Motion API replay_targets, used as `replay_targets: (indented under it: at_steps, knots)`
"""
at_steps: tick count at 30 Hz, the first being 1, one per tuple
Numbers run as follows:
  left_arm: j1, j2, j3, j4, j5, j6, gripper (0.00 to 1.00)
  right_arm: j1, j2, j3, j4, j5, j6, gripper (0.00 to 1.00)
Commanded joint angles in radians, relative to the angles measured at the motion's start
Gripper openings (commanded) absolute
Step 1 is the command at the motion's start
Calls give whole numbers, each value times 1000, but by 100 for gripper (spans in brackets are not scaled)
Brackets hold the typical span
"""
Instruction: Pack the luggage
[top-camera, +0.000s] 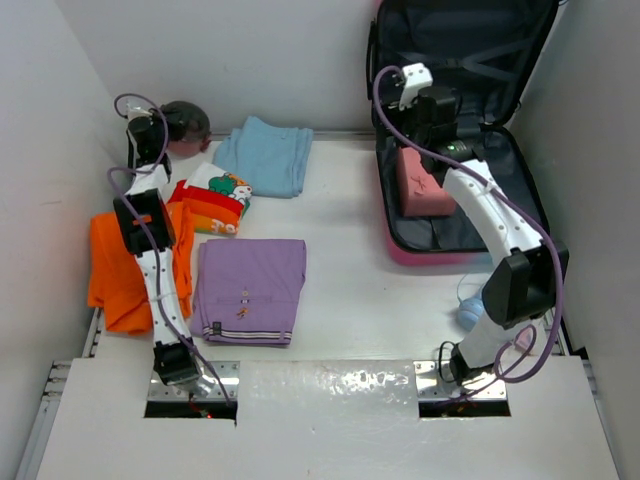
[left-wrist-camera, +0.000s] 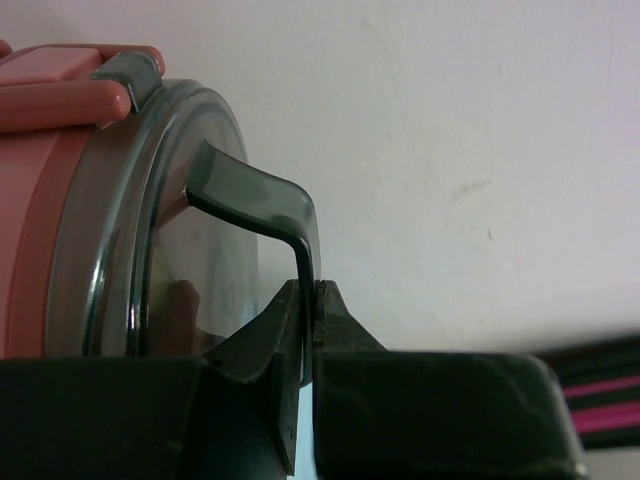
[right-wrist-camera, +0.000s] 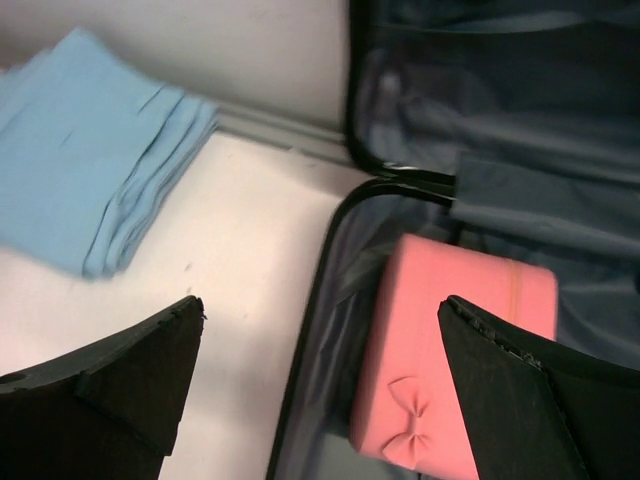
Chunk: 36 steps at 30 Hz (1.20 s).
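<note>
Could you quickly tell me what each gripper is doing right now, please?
Left gripper: closed on the dark lid tab of the round pink container.
Right gripper: open, holding nothing.

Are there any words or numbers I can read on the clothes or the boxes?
No words or numbers can be read in any view.
Purple shirt: tiny marks on the front, too small to read.
Cartoon shirt: a picture, but no clear letters.
Pink box: only a bow, no writing.
Round container: no label shows.
</note>
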<state>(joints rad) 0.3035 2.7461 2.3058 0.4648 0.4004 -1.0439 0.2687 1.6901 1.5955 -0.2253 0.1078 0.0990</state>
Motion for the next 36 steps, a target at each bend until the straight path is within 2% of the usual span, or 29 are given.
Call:
replay_targets:
  at_steps: [1, 6, 8, 14, 18, 22, 26, 30, 36]
  knots:
    - [-6, -206, -55, 124, 103, 27, 0, 70, 14, 43, -37, -102, -149, 99]
    - [-36, -338, -115, 86, 161, 34, 0, 171, 57, 52, 16, -166, -193, 99]
    - [-46, -388, -130, 60, 172, 56, 0, 193, 72, 56, 113, -201, -153, 99]
    - [-110, -557, -252, -14, 221, 122, 0, 293, 171, 179, 219, -201, -73, 99]
    - [-194, -676, -316, -78, 256, 125, 0, 349, 174, 222, 340, -201, 13, 99]
    - [-273, -741, -354, -159, 265, 160, 0, 363, 177, 241, 357, -157, 86, 96]
    - [-349, -821, -408, -224, 253, 206, 0, 363, 114, 161, 386, -105, 117, 96]
    - [-421, -833, -413, -248, 238, 217, 0, 363, 48, 75, 416, -21, 145, 94]
    - [-457, -845, -421, -250, 244, 191, 0, 363, -13, -49, 449, 61, 165, 89]
